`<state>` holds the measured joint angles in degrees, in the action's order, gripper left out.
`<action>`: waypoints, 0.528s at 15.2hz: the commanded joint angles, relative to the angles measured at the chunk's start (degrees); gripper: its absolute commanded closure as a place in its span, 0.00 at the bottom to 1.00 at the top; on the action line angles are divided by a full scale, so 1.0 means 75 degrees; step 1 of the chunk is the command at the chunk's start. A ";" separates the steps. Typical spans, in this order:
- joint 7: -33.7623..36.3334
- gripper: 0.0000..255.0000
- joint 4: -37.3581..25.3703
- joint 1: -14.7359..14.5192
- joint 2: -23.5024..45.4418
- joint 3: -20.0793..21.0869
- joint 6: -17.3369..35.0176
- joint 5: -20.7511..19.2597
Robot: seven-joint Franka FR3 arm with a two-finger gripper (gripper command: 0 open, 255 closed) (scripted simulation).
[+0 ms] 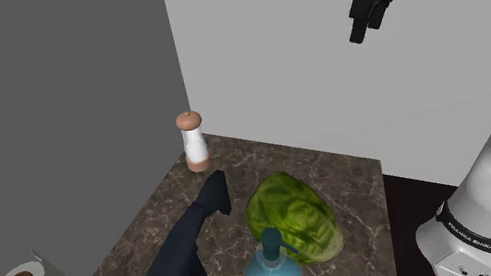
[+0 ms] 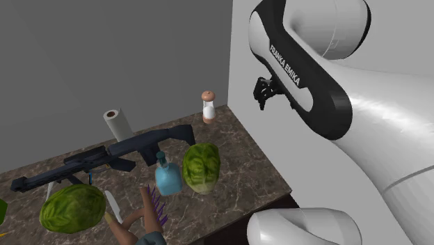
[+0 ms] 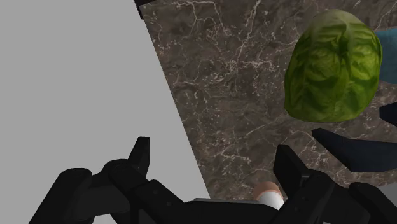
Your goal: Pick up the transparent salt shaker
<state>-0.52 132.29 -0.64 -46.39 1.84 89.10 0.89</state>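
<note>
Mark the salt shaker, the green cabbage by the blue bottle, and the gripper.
salt shaker (image 1: 194,146): shoulder view, white body.
green cabbage (image 1: 292,218): shoulder view, leafy middle.
gripper (image 1: 359,35): shoulder view, between fingertips.

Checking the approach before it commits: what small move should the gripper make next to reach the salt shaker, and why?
Probably ease the gripper down and toward the shoulder view's left, keeping it open. It hangs high above the counter, well off from the salt shaker, which stands upright by the wall corner, apart from the gun and the cabbage. In the wrist view the shaker's cap sits near one finger, not centred.
</note>
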 commanded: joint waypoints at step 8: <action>0.0380 0.00 -0.0231 -0.0181 0.1607 0.0378 0.1343 0.0443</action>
<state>1.74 130.96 -1.74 -36.46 4.09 97.45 3.66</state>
